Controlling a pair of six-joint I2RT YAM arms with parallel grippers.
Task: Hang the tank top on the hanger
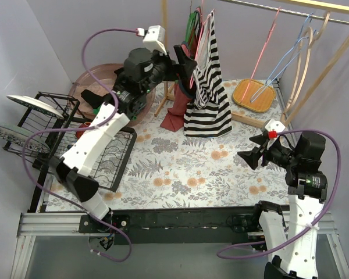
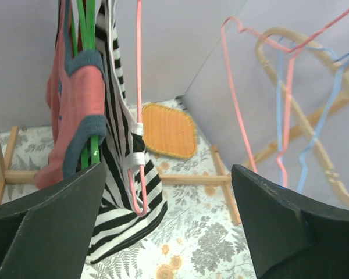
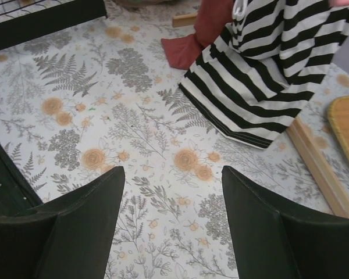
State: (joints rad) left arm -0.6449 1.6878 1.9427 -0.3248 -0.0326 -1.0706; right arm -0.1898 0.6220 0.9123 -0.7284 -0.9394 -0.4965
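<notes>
The striped tank top [image 1: 208,99] hangs from the rail at the back, its hem loose and spread out. It also shows in the left wrist view [image 2: 119,192] and the right wrist view [image 3: 267,64]. The pink hanger [image 2: 139,104] hangs upright, and its lower corner passes through a white strap of the top. In the top view the hanger [image 1: 205,32] shows above the fabric. My left gripper [image 1: 186,63] is open and empty, just left of the hanging clothes [image 2: 168,226]. My right gripper [image 1: 253,152] is open and empty above the table, to the right of the top [image 3: 171,226].
A dull red top [image 2: 75,110] on a green hanger [image 2: 90,17] hangs left of the striped one. A second pink hanger [image 2: 238,99], a light blue one [image 2: 305,163] and a wooden one [image 2: 314,133] hang at right. An orange mat [image 1: 255,94], a dish rack [image 1: 99,157] and a bowl [image 1: 104,87] stand around.
</notes>
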